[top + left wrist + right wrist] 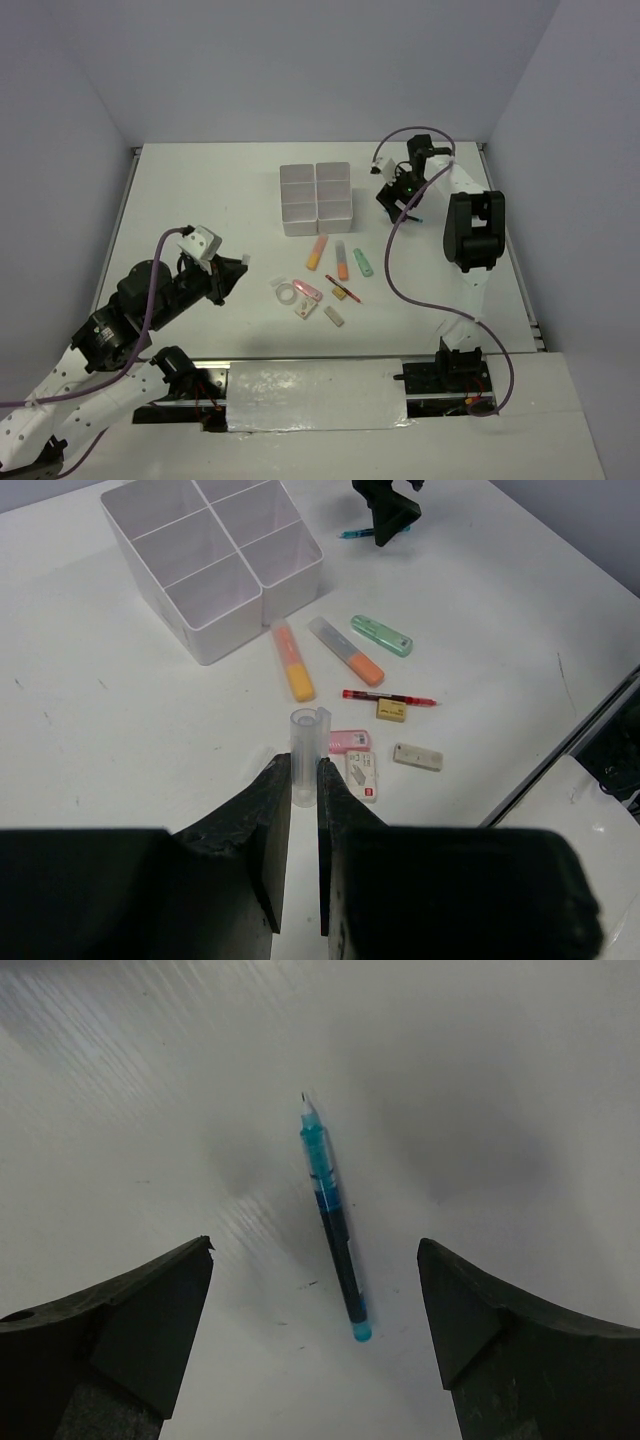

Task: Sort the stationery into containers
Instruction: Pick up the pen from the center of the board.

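Note:
The white six-box containers (316,186) stand at mid-table and also show in the left wrist view (235,620). In front of them lie orange (317,252), peach (342,260) and green (363,262) highlighters, a red pen (343,289), a pink eraser (310,293) and a clear tape ring (289,294). My left gripper (243,263) is nearly shut, with a narrow slit (303,760). It hovers left of the ring and holds a small clear tube in the slit (304,730). My right gripper (404,208) is wide open, straddling a blue pen (333,1225) lying on the table between its fingers (315,1245).
White erasers (362,777) (418,756) and a yellowish one (391,711) lie near the red pen (390,696). The right arm's purple cable (395,280) hangs over the table's right side. Grey walls enclose the table on three sides.

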Tool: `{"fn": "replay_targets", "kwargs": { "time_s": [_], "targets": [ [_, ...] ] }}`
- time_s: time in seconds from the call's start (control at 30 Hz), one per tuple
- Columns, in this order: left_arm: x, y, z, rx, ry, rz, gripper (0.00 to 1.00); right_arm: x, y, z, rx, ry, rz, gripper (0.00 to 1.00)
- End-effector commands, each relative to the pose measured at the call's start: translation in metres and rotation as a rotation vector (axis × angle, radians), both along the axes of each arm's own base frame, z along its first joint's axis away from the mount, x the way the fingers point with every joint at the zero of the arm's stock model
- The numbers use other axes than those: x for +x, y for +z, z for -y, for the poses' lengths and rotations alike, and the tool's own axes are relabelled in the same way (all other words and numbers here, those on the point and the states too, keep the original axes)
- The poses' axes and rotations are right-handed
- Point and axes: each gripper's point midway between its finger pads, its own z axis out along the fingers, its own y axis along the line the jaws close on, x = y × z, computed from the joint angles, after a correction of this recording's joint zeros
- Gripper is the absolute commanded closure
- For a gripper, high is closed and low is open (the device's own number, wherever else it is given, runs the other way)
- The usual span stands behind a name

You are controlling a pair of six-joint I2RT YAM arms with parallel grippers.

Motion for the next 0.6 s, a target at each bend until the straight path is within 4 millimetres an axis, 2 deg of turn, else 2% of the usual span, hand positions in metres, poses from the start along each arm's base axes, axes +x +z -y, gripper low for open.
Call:
{"fn": "replay_targets", "kwargs": {
  "time_s": [0.0, 0.13, 0.2, 0.23, 0.3, 0.43, 0.47, 0.5, 0.57],
  "targets": [
    [0.003, 0.010, 0.000, -0.010, 0.002, 0.046, 1.00, -0.010, -0.008, 0.011, -0.071, -0.029, -0.057, 0.10],
    [0.005, 0.008, -0.002, -0.008, 0.019, 0.038, 1.00, -0.012, -0.023, 0.027, -0.145, -0.051, -0.066, 0.10],
    [0.004, 0.009, 0.000, -0.010, 0.007, 0.038, 1.00, -0.004, -0.026, 0.026, -0.117, -0.060, -0.070, 0.11],
    [0.004, 0.008, 0.002, -0.008, -0.002, 0.034, 1.00, -0.009, -0.034, 0.024, -0.110, -0.054, -0.109, 0.12],
    [0.004, 0.008, 0.002, -0.007, -0.005, 0.036, 1.00, -0.002, -0.035, 0.024, -0.105, -0.057, -0.112, 0.14],
    [0.003, 0.009, 0.003, -0.006, -0.010, 0.041, 1.00, -0.004, -0.048, 0.025, -0.094, -0.060, -0.151, 0.18],
    [0.003, 0.010, 0.002, -0.009, -0.008, 0.045, 1.00, -0.003, -0.048, 0.025, -0.090, -0.059, -0.154, 0.22],
    [0.004, 0.010, 0.002, -0.009, -0.007, 0.047, 1.00, -0.005, -0.050, 0.024, -0.089, -0.057, -0.160, 0.36],
    [0.003, 0.010, 0.002, -0.008, -0.007, 0.046, 1.00, -0.005, -0.049, 0.027, -0.100, -0.063, -0.157, 0.57]
  ]
}}
